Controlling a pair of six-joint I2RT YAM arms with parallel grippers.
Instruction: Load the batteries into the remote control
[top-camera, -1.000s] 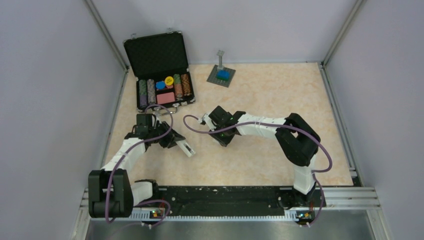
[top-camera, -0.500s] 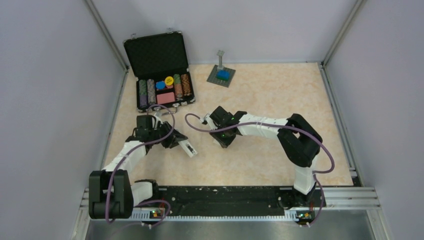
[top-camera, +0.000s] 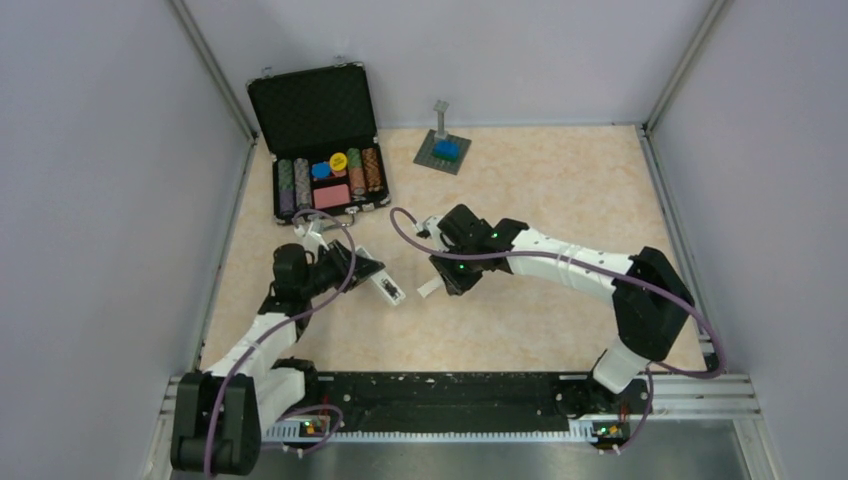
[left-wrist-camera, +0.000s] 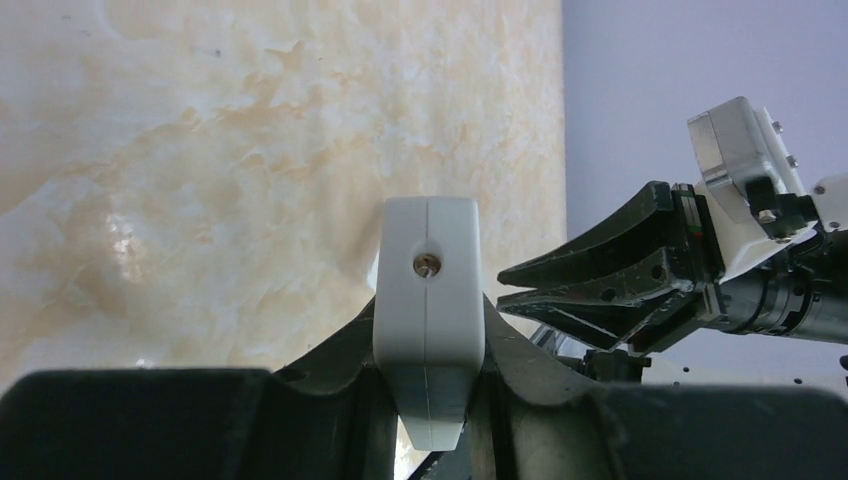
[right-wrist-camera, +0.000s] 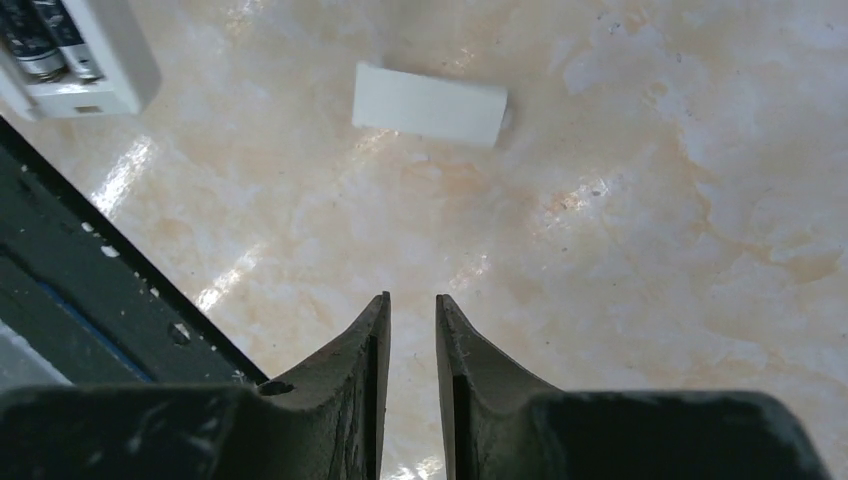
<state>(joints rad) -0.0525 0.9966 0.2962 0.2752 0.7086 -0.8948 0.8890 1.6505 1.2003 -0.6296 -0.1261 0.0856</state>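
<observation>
1. Left wrist view: the remote control (left-wrist-camera: 427, 300) is seen end-on only. Its lower part is lost between the left fingers (left-wrist-camera: 345, 362) and the dark camera housing. No view shows a display or buttons.
2. Right wrist view: the frame's top-left corner cuts off the remote control, so only one end of its open compartment shows. The frame edge also cuts off the batteries (right-wrist-camera: 62, 40), and it cannot be told whether they are fully seated.
3. Top view: the batteries are too small to make out.
4. Appearance, remote control: a slim white plastic bar. The end face has a seam down its middle and a small metallic point in a round recess.
5. Appearance, batteries: two dark cells with lighter tips, lying side by side in the compartment.
6. Location: in the top view the remote control is left of centre over the bench (right-wrist-camera: 650, 250). Its free end points toward the right arm. It is held clear of the bench.
7. Left fingers: closed on the remote control, one finger against each long side.
8. Right fingers (right-wrist-camera: 372, 345): almost together, with only a narrow slit between them and nothing held. The tips point down at bare bench.
9. A small white cover plate (right-wrist-camera: 430, 103) lies flat on the bench beyond the right fingers, not touching them. In the top view it lies between them and the remote control.
</observation>
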